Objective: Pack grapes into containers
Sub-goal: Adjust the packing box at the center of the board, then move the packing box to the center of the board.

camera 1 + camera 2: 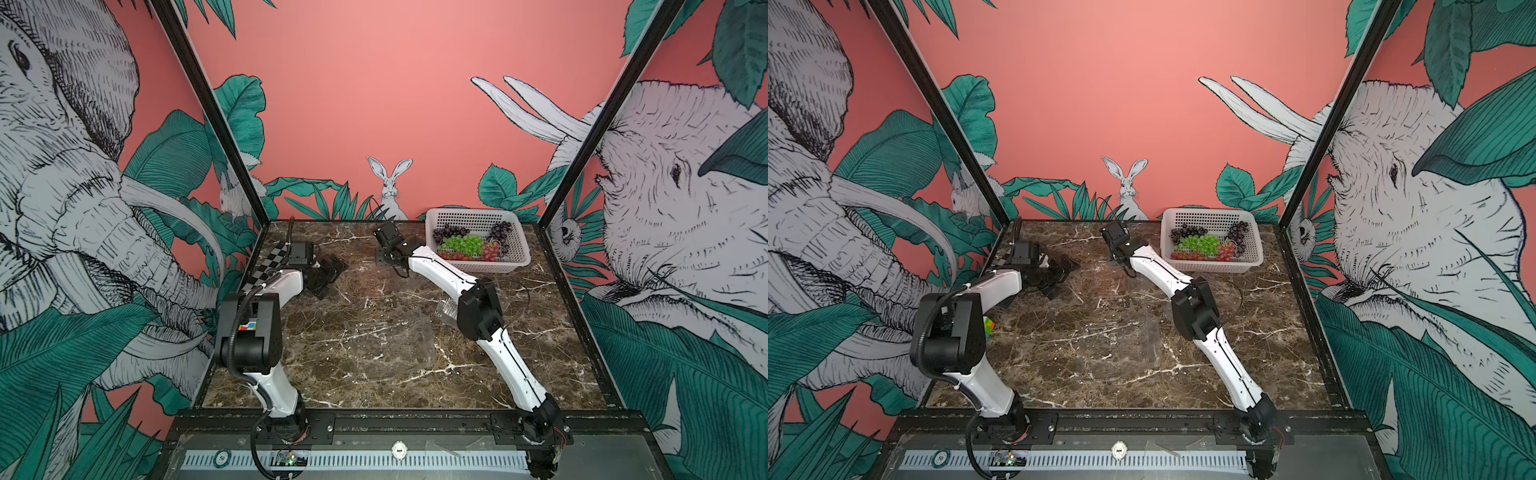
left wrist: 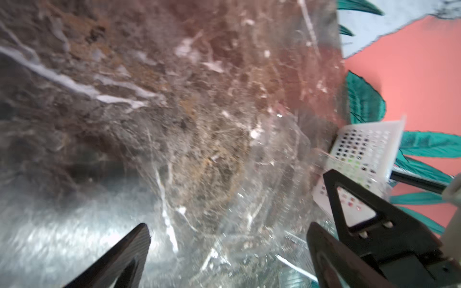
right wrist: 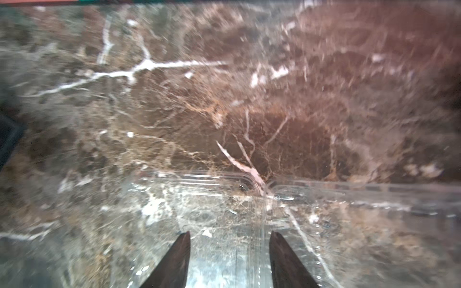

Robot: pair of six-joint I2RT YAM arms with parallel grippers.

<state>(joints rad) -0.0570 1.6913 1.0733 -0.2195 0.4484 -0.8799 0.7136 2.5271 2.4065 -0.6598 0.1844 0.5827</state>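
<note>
The grapes lie in a white perforated basket (image 1: pixel 478 214) at the table's back right: a green bunch (image 1: pixel 467 244), dark bunches (image 1: pixel 500 230) and a red bunch (image 1: pixel 490 251). A clear clamshell container (image 3: pixel 249 199) lies open on the marble under my right gripper (image 3: pixel 230 233). That gripper's fingers stand apart over the plastic, its hinge ridge running between them. The same clear plastic (image 2: pixel 262 174) shows blurred in the left wrist view. My left gripper (image 2: pixel 229 225) is wide open beside it, holding nothing. More clear plastic (image 1: pixel 445 309) shows faintly by the right arm's elbow.
The basket (image 1: pixel 1208 212) stands against the back wall, just right of my right gripper (image 1: pixel 1117 259). A checkered strip (image 1: pixel 274 257) lies by the left arm, and a coloured cube (image 1: pixel 989 324) sits near its elbow. Black frame posts rise at both back corners.
</note>
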